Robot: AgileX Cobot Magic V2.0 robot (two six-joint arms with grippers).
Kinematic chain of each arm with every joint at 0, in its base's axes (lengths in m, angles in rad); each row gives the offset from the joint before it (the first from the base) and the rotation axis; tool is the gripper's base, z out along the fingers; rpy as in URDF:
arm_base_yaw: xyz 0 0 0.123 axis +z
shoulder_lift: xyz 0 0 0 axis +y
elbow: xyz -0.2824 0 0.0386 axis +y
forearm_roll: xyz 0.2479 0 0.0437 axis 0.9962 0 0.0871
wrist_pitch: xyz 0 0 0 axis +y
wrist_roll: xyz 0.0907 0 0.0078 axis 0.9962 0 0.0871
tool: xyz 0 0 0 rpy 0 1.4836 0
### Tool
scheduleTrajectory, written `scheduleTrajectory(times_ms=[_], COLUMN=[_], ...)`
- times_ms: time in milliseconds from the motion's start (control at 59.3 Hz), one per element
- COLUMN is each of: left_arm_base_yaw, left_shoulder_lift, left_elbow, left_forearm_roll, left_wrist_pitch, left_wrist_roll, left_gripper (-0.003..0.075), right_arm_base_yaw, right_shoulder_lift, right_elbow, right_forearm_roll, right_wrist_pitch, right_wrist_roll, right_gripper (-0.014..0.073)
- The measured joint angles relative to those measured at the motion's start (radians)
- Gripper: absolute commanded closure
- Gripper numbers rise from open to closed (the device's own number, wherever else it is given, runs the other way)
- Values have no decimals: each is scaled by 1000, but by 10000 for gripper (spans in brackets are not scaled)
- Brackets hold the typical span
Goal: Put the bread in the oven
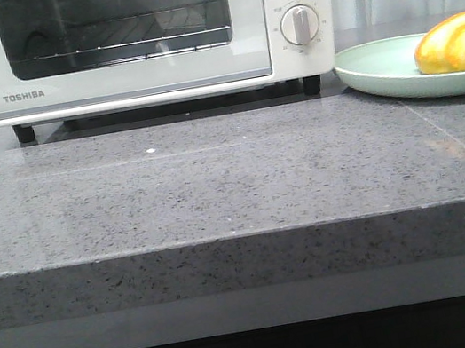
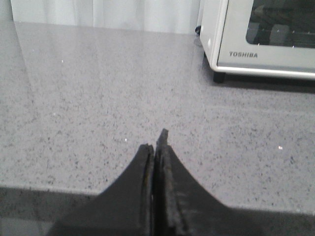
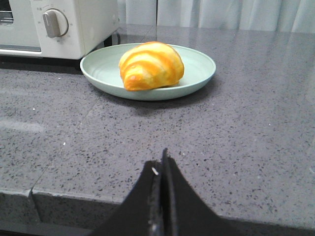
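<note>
The bread (image 3: 151,66) lies on a pale green plate (image 3: 197,78), well ahead of the right gripper (image 3: 161,164), whose fingers are pressed together with nothing between them. The plate sits on the grey bench (image 1: 217,186) just beside the oven (image 1: 145,36), whose door is closed. The left gripper (image 2: 156,142), also pressed together, hovers over the bench, with the oven ahead of it and off to one side.

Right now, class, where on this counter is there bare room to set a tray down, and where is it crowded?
Free: the wide grey counter between the oven and the front edge, and the stretch left of the oven. Crowded: the back right corner, where the green plate holding the bread sits close beside the oven's feet.
</note>
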Motion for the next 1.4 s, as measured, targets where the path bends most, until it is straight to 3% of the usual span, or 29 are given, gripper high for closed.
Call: scheduleTrajectory(times_ms=[219,506,792,927,1231,1399], left_arm_base_yaw=[0,0,-7,-90,-407,-484], left_shoulder_lift=[0,132,469,658,1085,1272], left_elbow=[-34,-330,-502,-640,-946,-1093], left_forearm_roll=[0,0,-19,-23,-10,9], left_wrist_pitch=[-139,48,48,52,1,-29], left_wrist_roll=[0,0,0,0,0,0], left_gripper=[741,741,741,741,741,741], right_arm_base_yaw=[0,0,0,0,0,0], right_shoulder_lift=[0,150,279,280,280,280], right_elbow=[-132,-408,-452,-454,-454,-454], right_forearm_roll=[14,65,80,99,120,120], right_wrist_pitch=[47,208,275,266,264,262], right_wrist_roll=[0,2,4,4,4,7], right_gripper=[655,655,655,655,655,655])
